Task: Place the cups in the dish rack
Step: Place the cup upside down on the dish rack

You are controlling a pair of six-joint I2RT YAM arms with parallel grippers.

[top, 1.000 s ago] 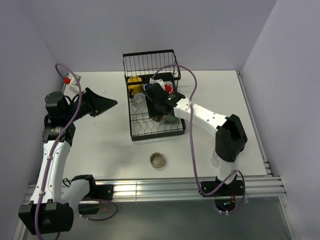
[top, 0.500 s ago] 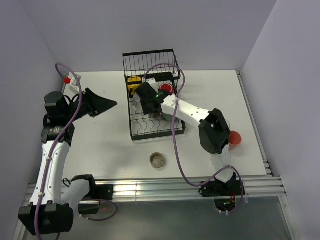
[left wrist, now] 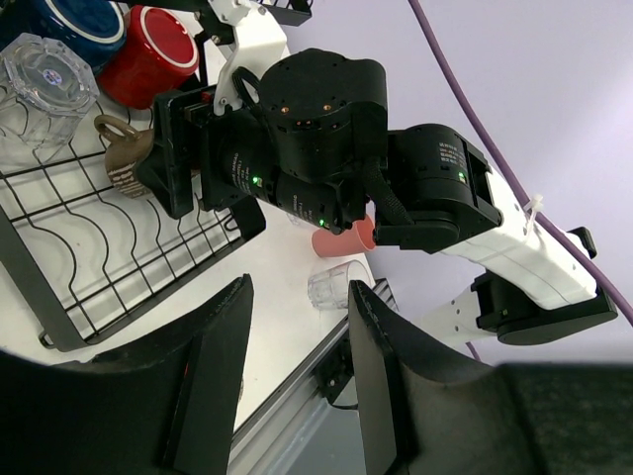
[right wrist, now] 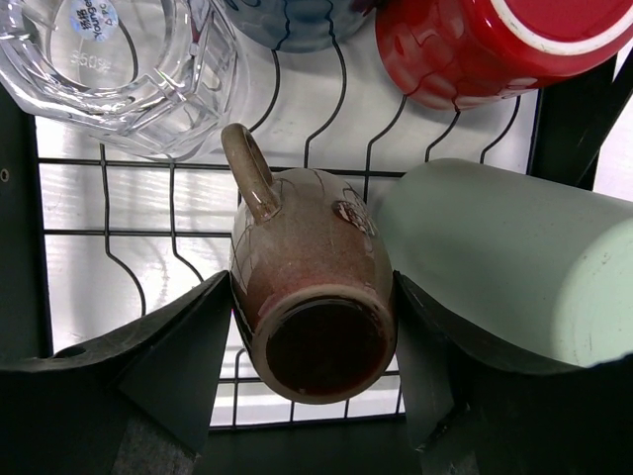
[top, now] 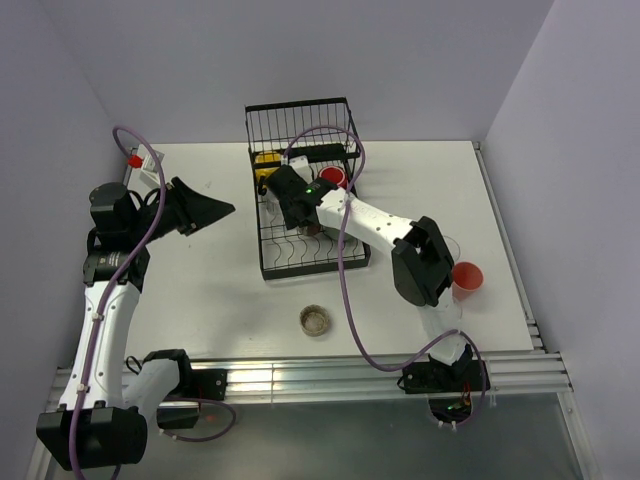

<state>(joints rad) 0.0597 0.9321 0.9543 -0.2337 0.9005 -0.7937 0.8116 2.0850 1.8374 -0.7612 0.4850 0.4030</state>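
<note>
My right gripper (right wrist: 315,341) is clamped on the brown glazed ceramic mug (right wrist: 309,287). The mug is bottom-up, handle toward the frame's top, over the wavy wires of the black wire dish rack (top: 310,272). A pale green tumbler (right wrist: 514,267) lies just right of it. My left gripper (left wrist: 297,381), at the top view's left, has its fingers spread and holds nothing.

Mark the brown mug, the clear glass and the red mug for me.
brown mug (right wrist: 307,247): right wrist view, side wall
clear glass (right wrist: 148,89): right wrist view, faceted wall
red mug (right wrist: 445,59): right wrist view, dimpled side
</note>
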